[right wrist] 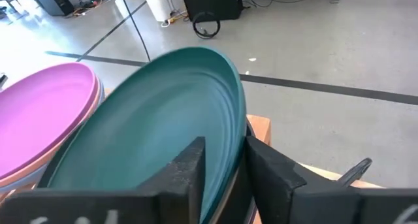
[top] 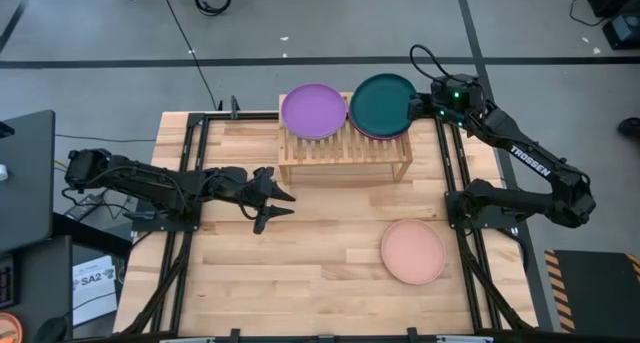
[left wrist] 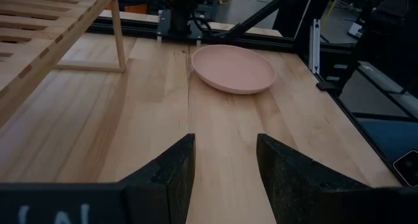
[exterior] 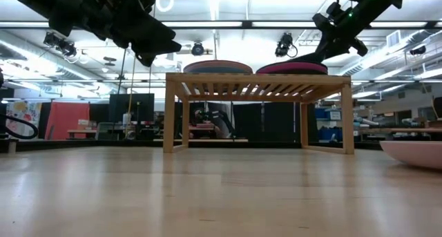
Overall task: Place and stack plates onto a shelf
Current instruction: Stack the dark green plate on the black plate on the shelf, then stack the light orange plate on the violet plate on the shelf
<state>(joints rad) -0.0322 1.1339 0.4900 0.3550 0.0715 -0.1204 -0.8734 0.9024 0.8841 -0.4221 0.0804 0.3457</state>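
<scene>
The light-wood shelf stands at the table's far edge. A purple plate tops the stack on its left half, with a peach rim under it. A magenta plate lies on its right half. Above that, my right gripper is shut on the dark teal plate. A lone peach plate sits flat on the table, near right. My left gripper hovers open over the table in front of the shelf's left end, holding nothing. My right gripper pinches the dark teal plate by its rim on the side toward the table's right edge, one finger on the upper face and one beneath. The fingers come from the right. The plate tilts over the magenta plate; whether its low edge touches, I cannot tell.
Black frame rails run along the table's left and right sides. Bare planks lie between the shelf and the near edge. The left wrist view shows the peach plate ahead and the shelf's leg to one side.
</scene>
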